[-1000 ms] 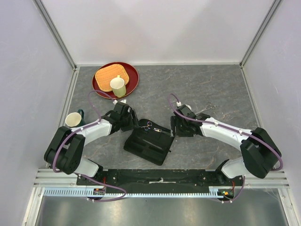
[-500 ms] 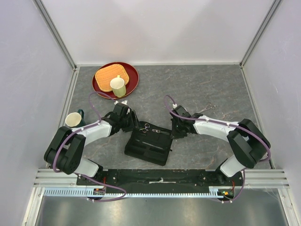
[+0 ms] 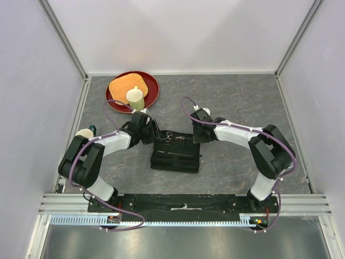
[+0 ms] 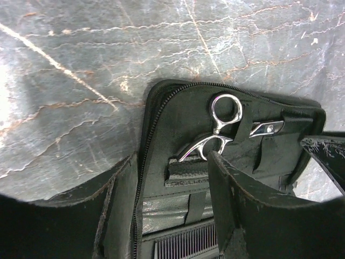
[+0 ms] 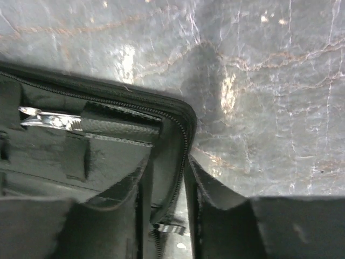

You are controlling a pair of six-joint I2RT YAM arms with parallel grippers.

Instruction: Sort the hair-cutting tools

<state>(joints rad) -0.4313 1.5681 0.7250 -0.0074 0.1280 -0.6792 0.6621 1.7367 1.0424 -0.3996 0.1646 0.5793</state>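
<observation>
The black zip case [image 3: 175, 156] lies open at the table's middle. One pair of silver scissors [image 4: 218, 127] is tucked in a loop at its far end and also shows in the top view [image 3: 168, 136]. A comb's teeth [image 4: 186, 245] show in a lower pocket. A small silver piece [image 5: 51, 120] sits under a strap. The second scissors [image 3: 246, 123] lie on the table, mostly hidden by the right arm. My left gripper [image 4: 171, 162] is open, straddling the case's left zip edge. My right gripper [image 5: 168, 162] is partly open at the case's right rim [image 5: 180, 140].
A red tray [image 3: 151, 81] at the back left holds an orange mat and a cream cup [image 3: 135, 98]. A mug [image 3: 83, 133] stands by the left wall, close to the left arm. White walls enclose the table on three sides.
The case has turned from slanted to square-on and slid a little farther from the arm bases. Both grippers moved with its far corners. The right arm now covers most of the loose scissors.
</observation>
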